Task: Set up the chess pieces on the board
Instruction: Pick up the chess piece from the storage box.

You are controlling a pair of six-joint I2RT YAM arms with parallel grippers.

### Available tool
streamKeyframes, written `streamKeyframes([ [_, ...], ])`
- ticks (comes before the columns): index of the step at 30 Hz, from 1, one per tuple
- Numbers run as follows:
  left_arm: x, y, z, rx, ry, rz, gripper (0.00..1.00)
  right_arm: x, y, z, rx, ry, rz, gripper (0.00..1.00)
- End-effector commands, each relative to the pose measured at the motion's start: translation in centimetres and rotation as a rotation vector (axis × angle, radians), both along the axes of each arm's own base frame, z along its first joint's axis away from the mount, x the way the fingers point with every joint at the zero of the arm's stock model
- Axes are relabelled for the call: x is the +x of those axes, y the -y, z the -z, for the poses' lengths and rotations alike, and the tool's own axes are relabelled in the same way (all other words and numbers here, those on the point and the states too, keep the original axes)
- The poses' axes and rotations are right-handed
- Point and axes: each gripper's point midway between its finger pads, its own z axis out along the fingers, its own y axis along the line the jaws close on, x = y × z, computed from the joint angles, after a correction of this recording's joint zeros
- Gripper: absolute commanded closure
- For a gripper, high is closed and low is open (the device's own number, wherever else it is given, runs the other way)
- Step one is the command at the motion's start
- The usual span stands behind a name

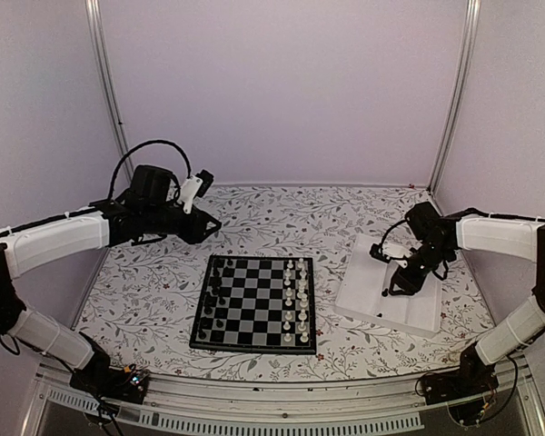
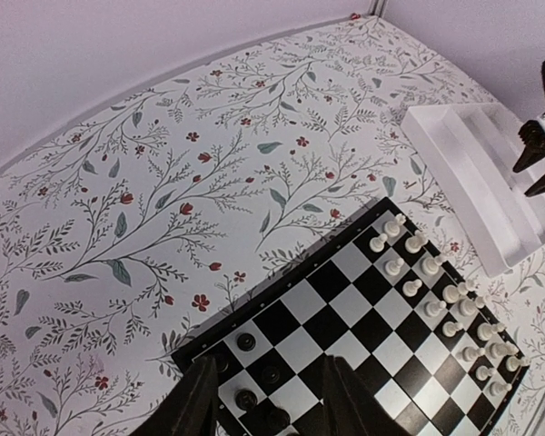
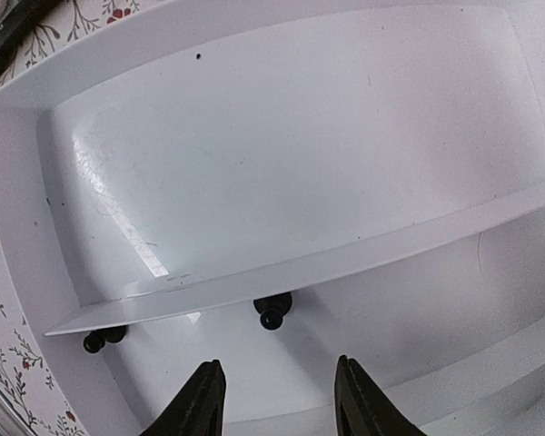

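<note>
The board (image 1: 254,346) lies at mid table. Several black chess pieces (image 1: 213,295) stand on its left columns and white pieces (image 1: 295,300) on its right columns. My left gripper (image 1: 207,227) hovers open and empty above the board's far left corner. In the left wrist view it (image 2: 268,409) frames black pieces (image 2: 245,342) on the board (image 2: 345,272). My right gripper (image 1: 395,289) is open and empty, low inside the white tray (image 1: 418,309). In the right wrist view it (image 3: 277,404) sits just short of a black piece (image 3: 272,313) lying against a divider; another black piece (image 3: 95,342) lies to the left.
The white tray (image 3: 254,136) has raised dividers and stands to the right of the board. A floral cloth (image 1: 282,218) covers the table. Pale walls with metal posts enclose the back and sides.
</note>
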Motion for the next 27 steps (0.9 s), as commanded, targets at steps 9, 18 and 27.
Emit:
streamKeyframes([
  [9, -0.1, 0.9, 0.1, 0.023, 0.003, 0.033, 0.58, 2.1, -2.2, 1.4, 0.082, -0.03, -0.023, 0.65],
  [18, -0.1, 1.0, 0.3, 0.03, -0.006, 0.032, 0.58, 1.7, -2.3, 1.9, 0.079, -0.077, -0.027, 0.93],
  [27, -0.3, 1.1, -0.5, 0.018, 0.006, 0.04, 0.58, 2.6, -3.4, -5.6, 0.117, 0.041, -0.05, 0.96],
])
